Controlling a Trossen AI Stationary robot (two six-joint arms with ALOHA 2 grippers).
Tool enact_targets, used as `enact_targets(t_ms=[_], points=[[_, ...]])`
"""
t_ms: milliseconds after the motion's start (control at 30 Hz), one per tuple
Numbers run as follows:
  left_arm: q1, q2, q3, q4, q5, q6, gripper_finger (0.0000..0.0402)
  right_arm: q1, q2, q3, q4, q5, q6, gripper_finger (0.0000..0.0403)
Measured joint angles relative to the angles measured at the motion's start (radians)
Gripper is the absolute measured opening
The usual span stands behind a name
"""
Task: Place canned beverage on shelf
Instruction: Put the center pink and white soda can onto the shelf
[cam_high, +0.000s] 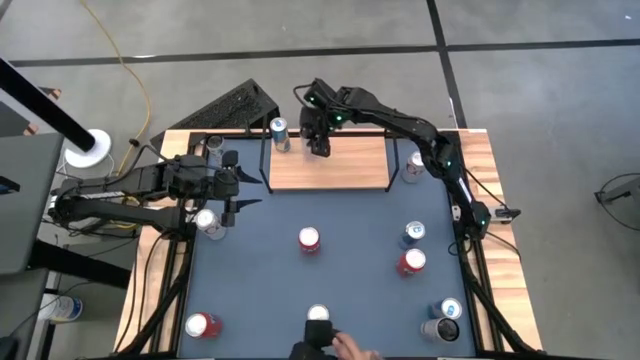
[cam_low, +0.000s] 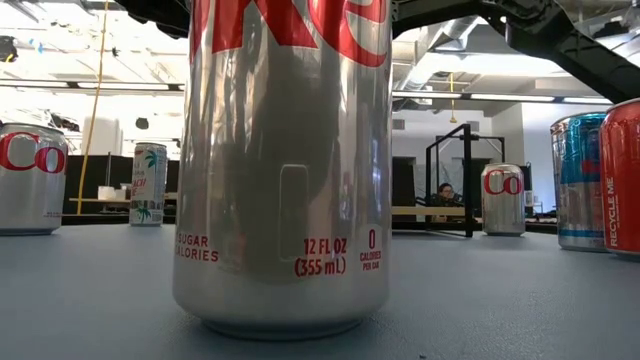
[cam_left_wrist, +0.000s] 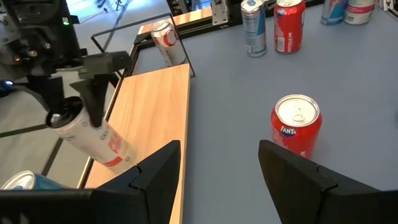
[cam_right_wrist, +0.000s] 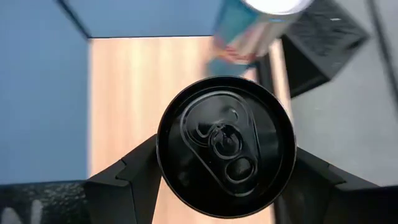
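Observation:
The shelf (cam_high: 340, 165), a light-wood board in a thin black rail frame, stands at the table's far middle. My right gripper (cam_high: 319, 143) hangs over its left part, shut on a silver can with a red label (cam_left_wrist: 93, 137) and a dark top (cam_right_wrist: 225, 146). A blue can (cam_high: 279, 131) stands by the shelf's far left corner, and a silver and red one (cam_high: 413, 166) at its right end. My left gripper (cam_left_wrist: 219, 168) waits open and empty at the table's left side (cam_high: 240, 192), facing a red Fanta can (cam_left_wrist: 296, 127). My right gripper pinches the can's side wall just below its top rim (cam_right_wrist: 166, 163) between its two fingers (cam_right_wrist: 134, 171). The fingers slant down from above. The can hangs tilted below them, its lower end (cam_left_wrist: 121, 155) over the board; whether that end touches the board cannot be told.
Several more cans stand on the grey-blue tabletop: one in the middle (cam_high: 309, 239), some at the right (cam_high: 411, 262) and one at the near left (cam_high: 201, 325). A person's hand (cam_high: 350, 347) reaches in at the near edge beside a silver can (cam_low: 280, 170).

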Motion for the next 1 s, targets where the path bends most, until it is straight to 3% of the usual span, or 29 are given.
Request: enact_targets(t_ms=[467,1000], points=[[0.000,0.000,0.000,-0.002,0.000,-0.004,0.0208,0.012,0.000,0.000,0.042,0.035,-0.036,0.0270],[0.000,0.000,0.000,-0.006,0.001,-0.019,0.0208,0.015,0.000,0.000,0.002,0.017,0.029,0.0272]])
